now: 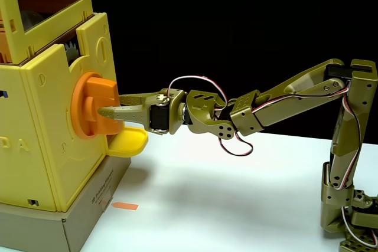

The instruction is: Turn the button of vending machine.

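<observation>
In the fixed view the button (pixel 94 105) is sitting on the right-hand face of the vending machine (pixel 44 116), roughly at nine o'clock from the centre of the picture, with the yellow tray (pixel 130 141) jutting out just below it at about five o'clock from the knob. It is looking like hard, smooth moulded plastic: stiff, light, not fragile, but probably somewhat slick under metal or plastic fingers. The raised bar across its face is the sensible place to take hold, since its flat sides are offering purchase that the round rim is not.

The end effector (pixel 109 106) is reaching in from three o'clock with its fingers spread either side of that bar, one on the near side and one on the far side, and they are still closing on it, not yet pinching it.

The knob's turning axis is pointing horizontally out of the machine toward three o'clock, in line with the arm. The bar's long axis is seeming to stand roughly upright across the knob's face.

The machine is standing on a grey base (pixel 71 216) at the edge of the white tabletop (pixel 236 199).
</observation>
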`<action>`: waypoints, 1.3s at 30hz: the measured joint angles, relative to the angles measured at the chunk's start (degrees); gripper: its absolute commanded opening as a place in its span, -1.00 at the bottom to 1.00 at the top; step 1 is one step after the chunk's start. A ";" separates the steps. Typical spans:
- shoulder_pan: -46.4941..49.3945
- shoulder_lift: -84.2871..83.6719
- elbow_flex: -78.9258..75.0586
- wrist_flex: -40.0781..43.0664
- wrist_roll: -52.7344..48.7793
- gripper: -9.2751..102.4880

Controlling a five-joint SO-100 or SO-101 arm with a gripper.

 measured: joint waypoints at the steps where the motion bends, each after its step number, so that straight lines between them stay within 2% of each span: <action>1: -0.18 0.00 0.00 0.00 -0.53 -0.54; 7: -1.76 0.00 0.00 -0.97 -2.99 -0.65; 13: -3.08 -0.09 0.00 -2.81 -4.66 -0.86; 26: -3.43 -0.26 0.35 -3.43 -4.04 -0.86; 33: -3.43 -0.26 0.53 -3.43 8.09 -0.86; 39: -3.08 -0.18 0.62 -3.78 31.99 -0.86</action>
